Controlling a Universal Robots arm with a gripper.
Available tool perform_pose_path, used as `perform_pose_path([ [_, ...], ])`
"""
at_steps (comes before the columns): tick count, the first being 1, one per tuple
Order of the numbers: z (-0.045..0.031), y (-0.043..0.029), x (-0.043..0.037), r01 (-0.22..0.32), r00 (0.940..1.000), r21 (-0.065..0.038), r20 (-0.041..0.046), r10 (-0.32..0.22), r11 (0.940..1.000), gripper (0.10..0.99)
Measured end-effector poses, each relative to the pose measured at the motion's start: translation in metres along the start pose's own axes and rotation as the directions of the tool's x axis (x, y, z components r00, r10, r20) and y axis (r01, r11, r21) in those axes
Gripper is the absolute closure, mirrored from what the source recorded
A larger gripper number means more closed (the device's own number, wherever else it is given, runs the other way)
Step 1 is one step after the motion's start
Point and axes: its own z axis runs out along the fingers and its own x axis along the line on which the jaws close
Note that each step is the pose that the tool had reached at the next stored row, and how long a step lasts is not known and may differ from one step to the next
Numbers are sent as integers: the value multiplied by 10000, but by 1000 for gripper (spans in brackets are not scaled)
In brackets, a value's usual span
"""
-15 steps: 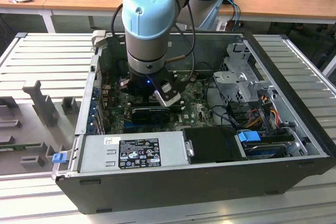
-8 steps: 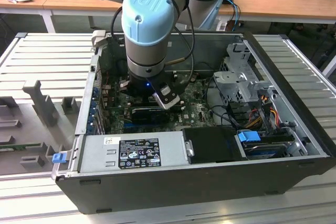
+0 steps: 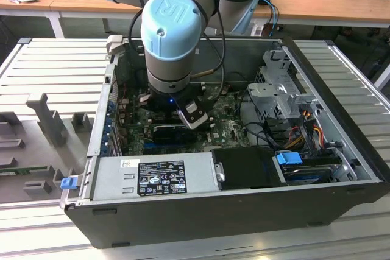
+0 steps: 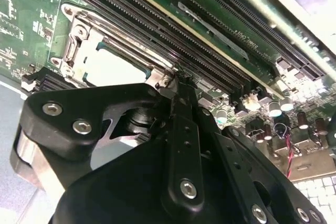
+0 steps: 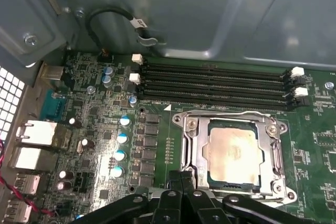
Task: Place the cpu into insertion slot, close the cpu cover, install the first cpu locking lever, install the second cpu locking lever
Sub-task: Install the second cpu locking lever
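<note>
Filling most of the exterior view, the open computer case (image 3: 341, 168) lies on its side with the arm reaching down into it, and the motherboard (image 5: 157, 145) inside is the landmark for all else. On that board, just beside the long black memory slots (image 5: 215, 85), sits the insertion slot (image 5: 191, 148) with its silvery rim. The cpu cover (image 5: 273, 145) appears folded down over the slot, its square window framing the cpu (image 5: 234, 153), whose pale tan face lies flat inside. The gripper (image 5: 182, 179) hovers at the slot's edge farthest from the memory slots, its fingers (image 5: 187, 181) drawn together with no gap, clamped on nothing I can make out. I can pick out both locking levers. The risk, as I judge it, lies in the narrow fingertips working so close to the frame: a slight sideways drift could make them slip off thin metal and scrape the board's small capacitors (image 5: 121, 138) near the slot, or press the cover unevenly and stress the chip beneath.
</note>
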Motion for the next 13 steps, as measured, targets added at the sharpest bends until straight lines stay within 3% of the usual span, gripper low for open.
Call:
perform_pose_path([
  [3, 2, 1, 23, 0, 10000, -69, 5, 0, 10000, 980],
  [13, -111, 46, 21, 0, 10000, -74, 3, 0, 10000, 980],
])
